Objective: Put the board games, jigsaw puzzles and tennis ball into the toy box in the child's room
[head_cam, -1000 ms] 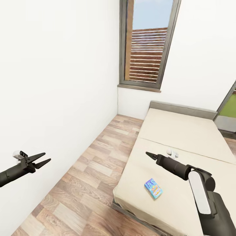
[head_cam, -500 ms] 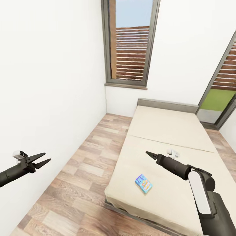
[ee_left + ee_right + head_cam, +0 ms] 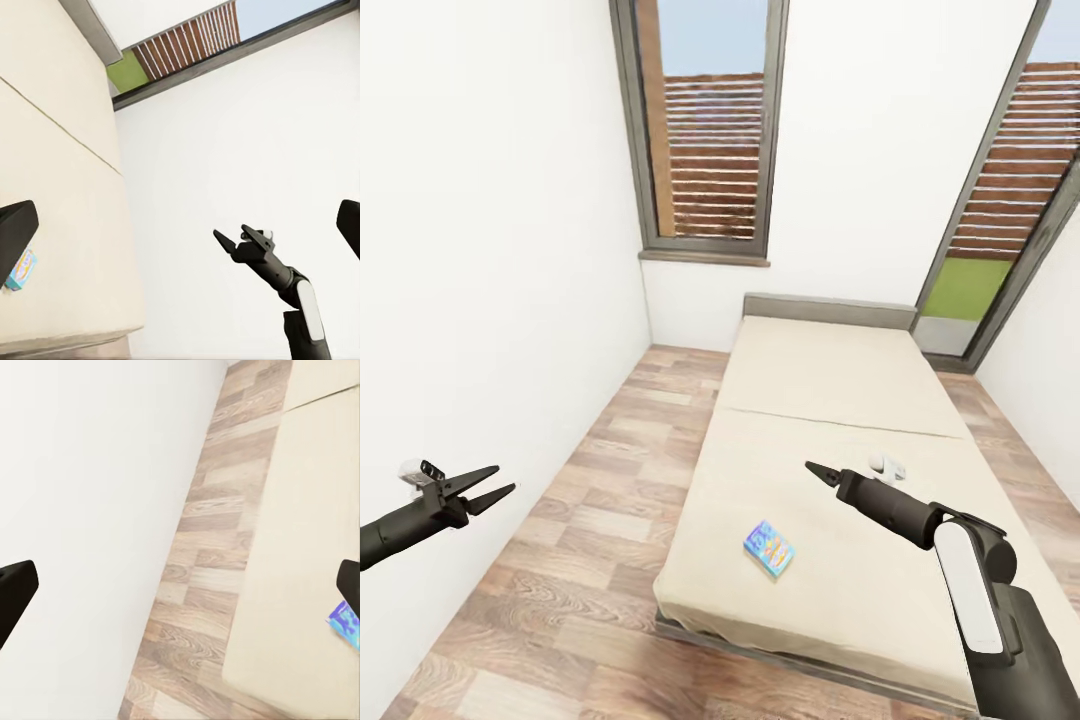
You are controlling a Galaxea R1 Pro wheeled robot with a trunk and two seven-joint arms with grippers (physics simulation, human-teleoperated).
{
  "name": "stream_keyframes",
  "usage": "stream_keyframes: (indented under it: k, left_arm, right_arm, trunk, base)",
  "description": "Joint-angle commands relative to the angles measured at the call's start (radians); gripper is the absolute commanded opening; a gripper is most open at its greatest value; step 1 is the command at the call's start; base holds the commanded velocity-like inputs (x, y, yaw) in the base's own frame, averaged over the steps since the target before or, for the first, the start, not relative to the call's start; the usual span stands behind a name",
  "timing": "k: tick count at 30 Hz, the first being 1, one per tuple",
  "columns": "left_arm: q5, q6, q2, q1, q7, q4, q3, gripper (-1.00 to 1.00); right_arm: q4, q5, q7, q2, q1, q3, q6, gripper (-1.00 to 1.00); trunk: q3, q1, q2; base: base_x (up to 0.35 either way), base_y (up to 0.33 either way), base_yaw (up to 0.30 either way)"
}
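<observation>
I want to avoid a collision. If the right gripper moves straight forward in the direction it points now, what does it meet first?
Probably nothing close. The right gripper hangs above the bed, aiming toward the white wall past the floor. That wall looks first, though depth is unclear.

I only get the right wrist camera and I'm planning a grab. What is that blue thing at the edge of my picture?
Observer: A small blue game box, lying flat on the bed near its foot-end corner.
Operator: How does my right claw sit relative to it?
Observer: The right claw hangs above the mattress, apart from the box.
Operator: And the left claw?
Observer: The left claw is open and empty, out over the wood floor by the wall.
</observation>
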State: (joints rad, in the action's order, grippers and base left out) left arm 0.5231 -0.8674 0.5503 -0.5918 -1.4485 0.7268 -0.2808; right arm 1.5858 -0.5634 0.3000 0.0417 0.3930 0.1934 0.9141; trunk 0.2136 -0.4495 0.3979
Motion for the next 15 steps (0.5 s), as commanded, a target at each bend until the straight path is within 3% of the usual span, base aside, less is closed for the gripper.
stream_keyframes:
  k: [1,15]
  left_arm:
    - [0.001,-0.011,0.0,0.0,-0.003,0.0,0.0,1.0]
    - [0.001,-0.011,0.0,0.0,-0.003,0.0,0.0,1.0]
  right_arm:
    - [0.0,0.007,0.008,0.0,0.001,0.001,0.005,1.0]
    - [0.0,0.007,0.008,0.0,0.001,0.004,0.005,1.0]
  trunk:
    - [0.003,-0.001,0.002]
    - [0.015,-0.001,0.002]
  base:
    - [0.0,0.0,-0.25]
    - [0.0,0.0,-0.25]
